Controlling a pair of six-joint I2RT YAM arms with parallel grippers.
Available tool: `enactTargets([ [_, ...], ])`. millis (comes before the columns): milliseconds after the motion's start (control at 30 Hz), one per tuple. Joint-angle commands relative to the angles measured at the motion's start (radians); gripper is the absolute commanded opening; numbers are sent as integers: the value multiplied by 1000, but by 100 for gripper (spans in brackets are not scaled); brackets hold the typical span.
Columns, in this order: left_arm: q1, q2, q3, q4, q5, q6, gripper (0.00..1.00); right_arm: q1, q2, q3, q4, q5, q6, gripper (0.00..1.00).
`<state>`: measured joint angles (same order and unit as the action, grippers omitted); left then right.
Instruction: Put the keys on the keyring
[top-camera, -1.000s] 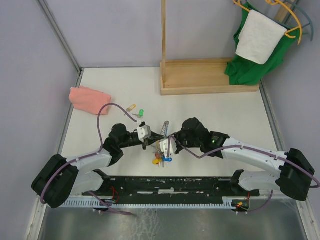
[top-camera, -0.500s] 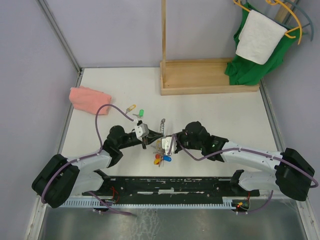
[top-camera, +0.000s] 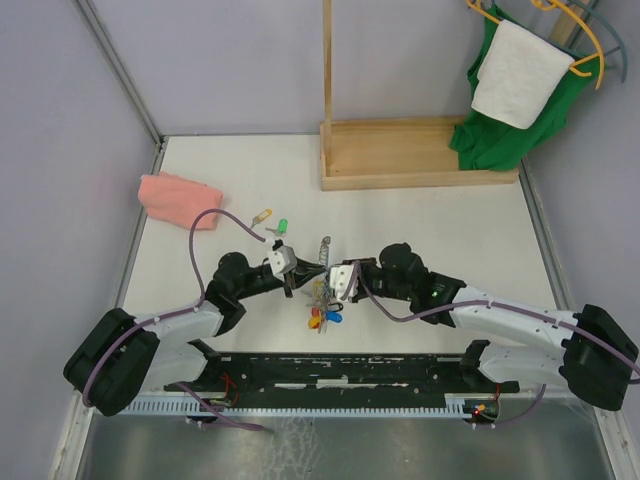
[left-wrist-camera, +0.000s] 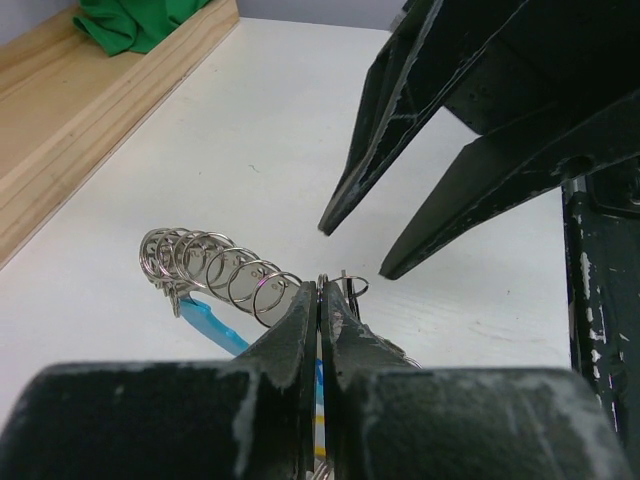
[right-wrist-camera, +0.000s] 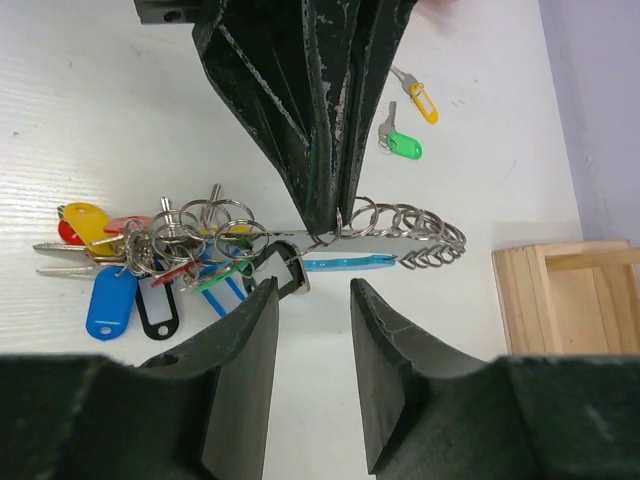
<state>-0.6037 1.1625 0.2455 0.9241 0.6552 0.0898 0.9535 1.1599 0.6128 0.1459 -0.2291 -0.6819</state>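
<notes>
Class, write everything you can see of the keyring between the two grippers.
The keyring is a silvery metal loop threaded with a row of split rings. Its keys with blue, yellow, red, black and green tags bunch at one end, over the table. The shut left gripper pinches it; the open right gripper is nearby.

At 6 o'clock in the left wrist view we lose the end of the blue tag (left-wrist-camera: 205, 322) and part of the keyring (left-wrist-camera: 215, 265) behind the left gripper (left-wrist-camera: 320, 292). From above, the keys (top-camera: 323, 317) are too small for us to count.
</notes>
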Motion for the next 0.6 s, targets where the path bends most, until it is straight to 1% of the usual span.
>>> enactTargets([
  [0, -1, -13, -1, 120, -58, -80, 3, -4, -77, -25, 27, 16, 193, 44],
  [67, -1, -11, -6, 135, -84, -102, 3, -3, -79, -44, 83, 21, 281, 45],
  [200, -2, -13, -12, 153, -126, -123, 3, -3, -41, -95, 282, 53, 419, 45],
  [300, -2, -11, -15, 168, -139, -133, 3, -3, -10, -120, 401, 88, 500, 45],
  [433, -2, -10, -18, 176, -143, -137, 3, -3, 13, -146, 493, 132, 536, 46],
  [567, -2, -3, -16, 183, -141, -142, 3, -3, 39, -149, 539, 128, 553, 46],
])
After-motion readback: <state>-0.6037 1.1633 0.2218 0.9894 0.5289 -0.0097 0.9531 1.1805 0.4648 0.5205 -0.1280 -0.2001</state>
